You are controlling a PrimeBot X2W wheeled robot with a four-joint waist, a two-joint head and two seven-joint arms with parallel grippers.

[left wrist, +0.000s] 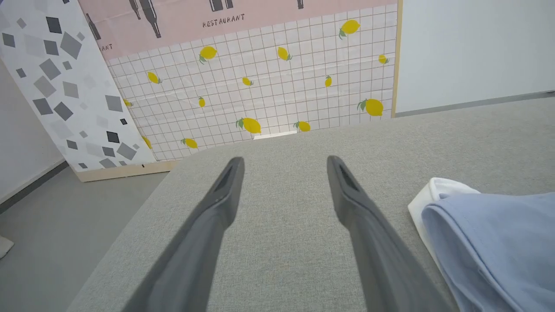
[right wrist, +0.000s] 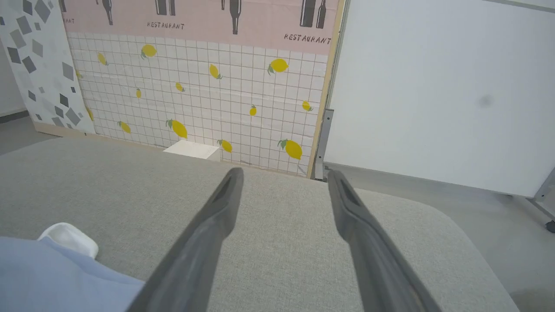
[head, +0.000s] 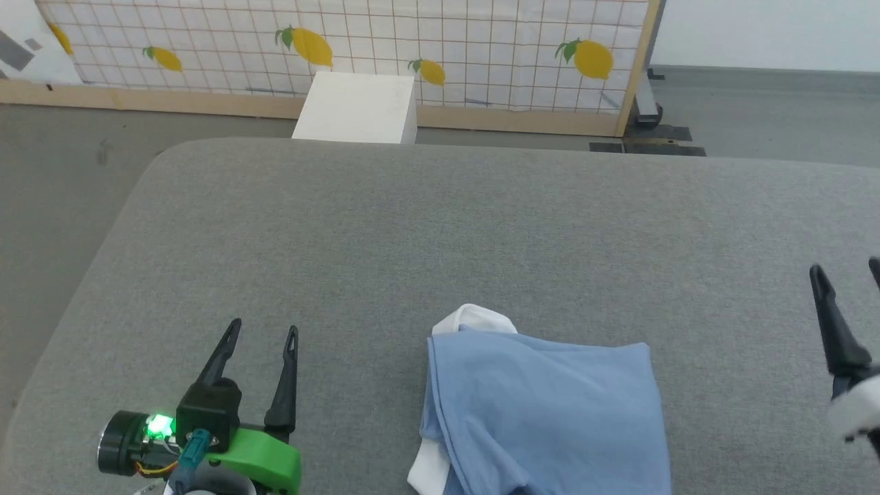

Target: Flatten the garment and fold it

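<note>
A light blue shirt (head: 543, 412) lies in a loosely folded heap on the near part of the grey fabric-covered table (head: 440, 227), a little right of centre in the head view, with its near side running off the bottom edge of that view. A rounded bit of white fabric (head: 474, 317) pokes out at its far left corner, and another white patch shows under its left edge close to the bottom of the frame. The top layer is fairly smooth, with soft creases running along the left side. The left hand (head: 263, 328) is held well above the table well to the left of the shirt, its two dark fingers spread apart and gripping nothing. Its wrist view shows the left hand (left wrist: 285, 161) with bare grey cloth between the fingers and the shirt (left wrist: 498, 242) off to the right. The right hand (head: 845, 267) is at the right edge of the head view, apart from the shirt, and is also spread and empty. Its own camera shows the right hand (right wrist: 285, 172) over bare table, with the shirt (right wrist: 52, 277) at the lower left. Beyond the far edge of the table a white box (head: 357, 110) stands on the grey floor (head: 62, 179) in front of a lemon-patterned panel (head: 481, 41).
</note>
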